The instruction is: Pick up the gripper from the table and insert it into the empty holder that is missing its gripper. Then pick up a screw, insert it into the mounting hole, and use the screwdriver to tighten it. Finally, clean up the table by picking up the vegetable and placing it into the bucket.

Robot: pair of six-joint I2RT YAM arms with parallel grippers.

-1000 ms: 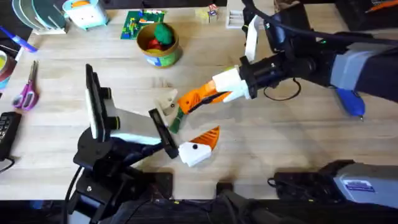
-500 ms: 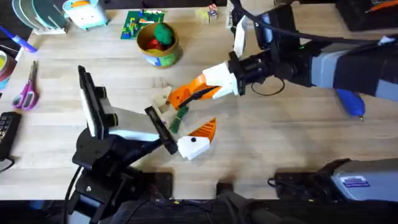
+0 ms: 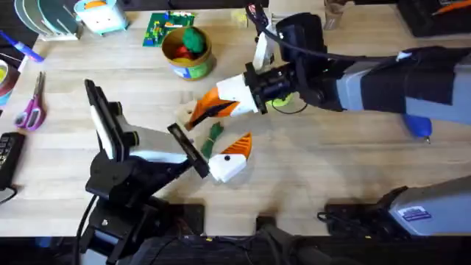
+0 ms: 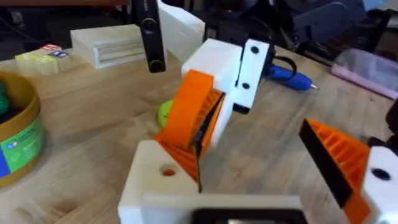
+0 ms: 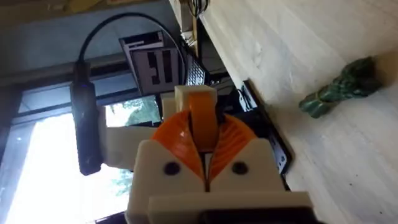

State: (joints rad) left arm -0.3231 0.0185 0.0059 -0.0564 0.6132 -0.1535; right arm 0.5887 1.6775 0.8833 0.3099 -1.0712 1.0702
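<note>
Your right pincer (image 3: 193, 114) reaches in from the right over the middle of the pale wood-grain surface (image 3: 331, 169), its ribbed orange pads pressed together on the gripper (image 5: 201, 121), a flat smooth orange wedge; the right wrist view shows the wedge clamped between the pads. Its tips touch the holder (image 3: 185, 112), a cream angular plastic block just left of them. Your left pincer (image 3: 234, 154) lies nearer, white blocks with orange ribbed tips; it is spread. Between the two pincers lies the vegetable (image 3: 214, 138), a slender, knobbly dark green bundle flat on the surface. The bucket (image 3: 188, 53), a round yellow pail with a green and blue band, stands farther back, left of the middle, holding round red and green toy foods (image 3: 190, 41). The blue cylindrical screwdriver (image 3: 416, 125) lies at the right, partly under the right arm.
</note>
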